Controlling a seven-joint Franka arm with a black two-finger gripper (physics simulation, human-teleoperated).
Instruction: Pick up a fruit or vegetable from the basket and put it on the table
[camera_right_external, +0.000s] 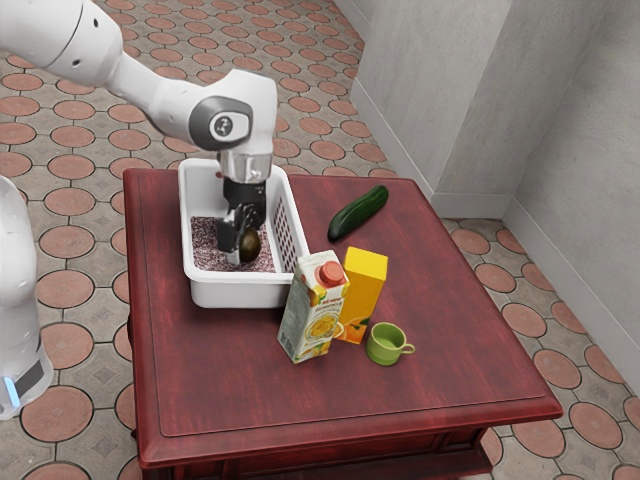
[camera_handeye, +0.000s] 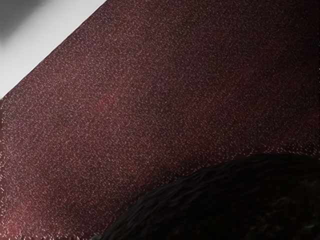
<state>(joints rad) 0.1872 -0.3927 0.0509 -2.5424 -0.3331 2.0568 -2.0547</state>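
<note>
A black two-finger gripper (camera_right_external: 243, 244) reaches low into a white basket (camera_right_external: 240, 293), a dark, rounded fruit (camera_right_external: 251, 246), probably an avocado, at its tips. How wide the gripper stands, and whether it has hold of the fruit, cannot be told from these angles. The fruit sits down inside the basket, close by the speckled floor (camera_right_external: 205, 238).

The step in hand looks to be the grasp. Done well, it calls for the gripper to straddle the fruit's thickest part and press evenly from two sides, since a rounded body could roll or squirt free if caught high or off-centre. A short, slow test lift would prove the hold before a straight rise, with fruit and hand both above the rim before any sideways travel.

Beyond the gripper, toward the exterior view's right and outside the basket wall, a cucumber (camera_right_external: 358, 213) lies on the red table (camera_right_external: 440, 375). Nearer the camera than the gripper stand a juice carton (camera_right_external: 314, 308), close to the basket's corner, a yellow carton (camera_right_external: 366, 281) and a green cup (camera_right_external: 385, 346); a low swing that way risks toppling them.
</note>
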